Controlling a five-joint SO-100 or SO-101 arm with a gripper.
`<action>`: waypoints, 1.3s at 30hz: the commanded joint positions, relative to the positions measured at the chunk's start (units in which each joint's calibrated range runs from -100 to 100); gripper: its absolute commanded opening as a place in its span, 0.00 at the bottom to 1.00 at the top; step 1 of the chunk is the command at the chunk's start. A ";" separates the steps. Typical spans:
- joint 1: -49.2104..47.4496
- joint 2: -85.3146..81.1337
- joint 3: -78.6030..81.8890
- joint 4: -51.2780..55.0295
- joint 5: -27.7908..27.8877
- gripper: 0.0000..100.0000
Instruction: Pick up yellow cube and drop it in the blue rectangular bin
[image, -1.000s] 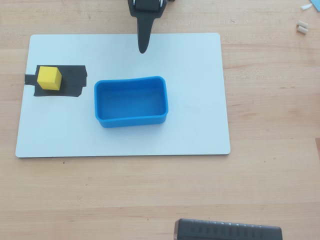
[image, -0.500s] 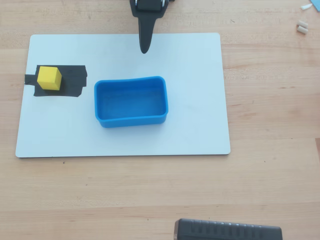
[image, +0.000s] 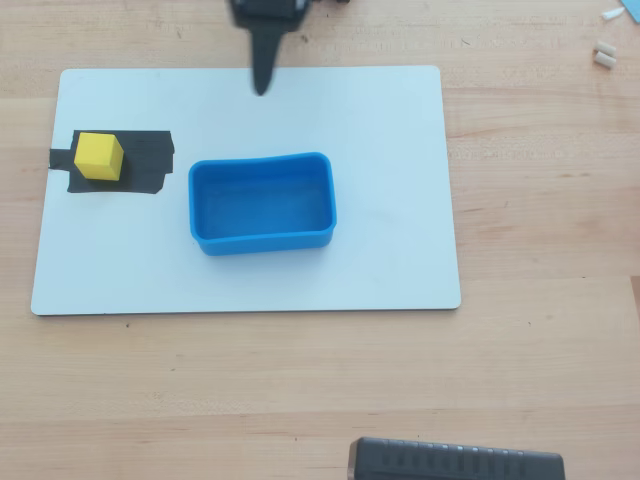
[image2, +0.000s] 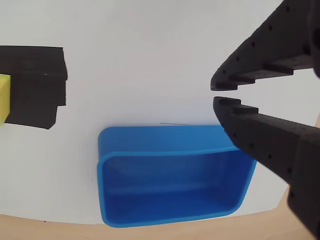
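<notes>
Smooth blue plastic bin (image: 262, 240), wood table (image: 540, 200)

The blue bin (image: 262, 203) (image2: 170, 180) is being viewed from straight above overhead, and closely, obliquely from the wrist.

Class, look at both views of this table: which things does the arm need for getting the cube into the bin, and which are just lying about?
Needed for the job:
yellow cube, sitting on the black tape patch
blue rectangular bin, empty
hand, nearly shut and empty

Just lying about:
white board under everything
small white bits on the wooden table
black ribbed object at the bottom edge
</notes>
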 joint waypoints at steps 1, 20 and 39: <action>6.71 14.91 -17.16 0.50 2.39 0.00; 20.94 61.63 -64.53 7.02 12.89 0.00; 24.80 68.88 -69.89 7.02 15.92 0.08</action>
